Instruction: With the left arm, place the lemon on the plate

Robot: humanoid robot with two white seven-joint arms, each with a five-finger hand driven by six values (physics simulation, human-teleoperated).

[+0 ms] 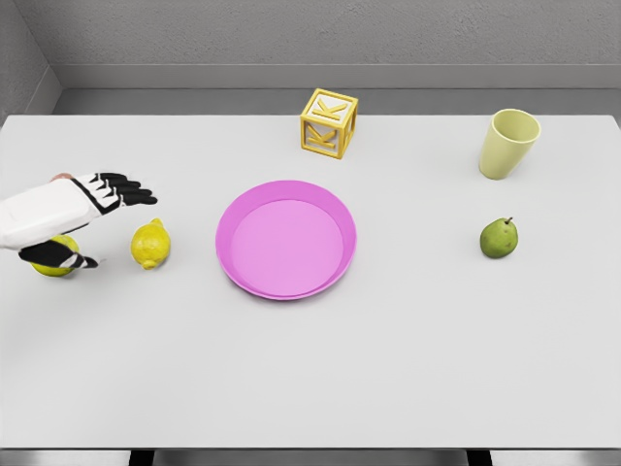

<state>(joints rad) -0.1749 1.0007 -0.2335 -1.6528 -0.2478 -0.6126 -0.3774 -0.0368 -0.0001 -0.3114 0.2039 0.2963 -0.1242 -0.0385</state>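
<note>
Left hand [92, 209] hovers at table's [310, 388] left edge, fingers extended, holding nothing. A yellow-green fruit [56, 264] lies beneath it. Lemon [150, 244] rests just right, beside the pink plate [243, 209]. Beyond: letter block [328, 123], cup [508, 143], pear [498, 238].

block [328, 123]: yellow letter cube marked K, far from the hand, off to its right and farther back
cup [508, 143]: pale green, upright, well right of the hand, back of the table
pear [498, 238]: green, far right of the hand
round fruit [53, 264]: yellow-green, partly hidden under the hand
table [310, 388]: white
</note>
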